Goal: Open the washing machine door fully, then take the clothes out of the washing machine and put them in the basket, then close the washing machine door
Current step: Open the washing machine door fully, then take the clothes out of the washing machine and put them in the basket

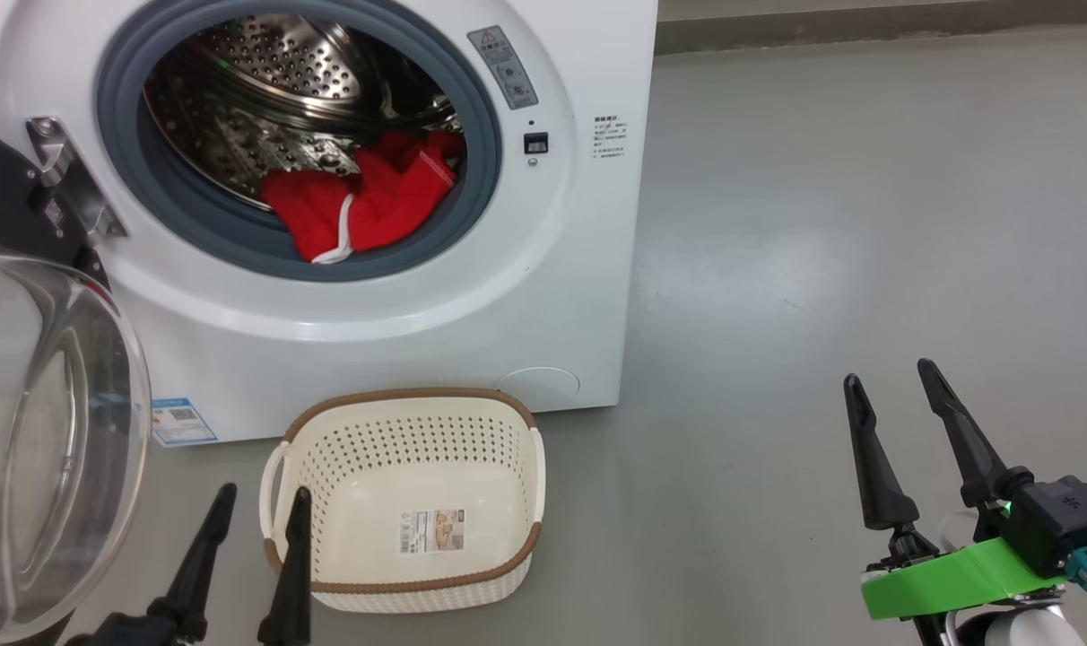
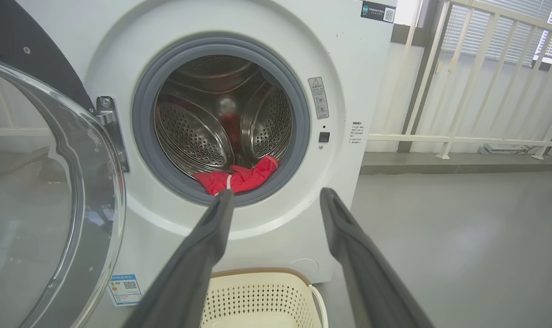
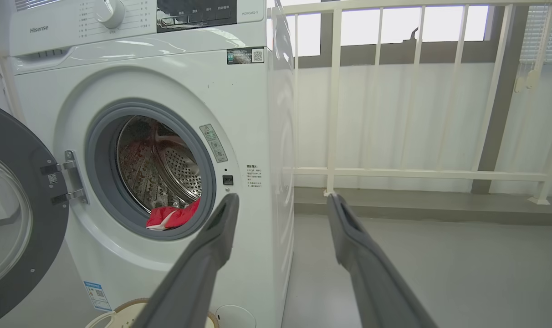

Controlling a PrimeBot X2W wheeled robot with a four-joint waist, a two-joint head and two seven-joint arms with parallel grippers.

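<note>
The white washing machine point(image 1: 400, 350) point(image 2: 349, 68) point(image 3: 135, 77) stands with its door point(image 1: 50, 431) point(image 2: 34, 191) point(image 3: 7, 218) swung open to the left, glass bowl bulging outward. Red clothes point(image 1: 360, 202) point(image 2: 239, 178) point(image 3: 172, 217) with a white drawstring lie at the drum's front lip. On the floor in front of the machine sits the empty cream basket point(image 1: 409, 498) point(image 2: 262, 298) point(image 3: 116, 316). My left gripper point(image 1: 261, 516) point(image 2: 276, 200) is open, low by the basket's left side. Open too, my right gripper point(image 1: 893, 377) point(image 3: 280, 205) hovers over the floor to the machine's right. Neither holds anything.
Grey floor point(image 1: 866, 224) spreads to the right of the machine. A white railing point(image 3: 417, 173) and a low kerb run behind it. The open door takes up the space at my left.
</note>
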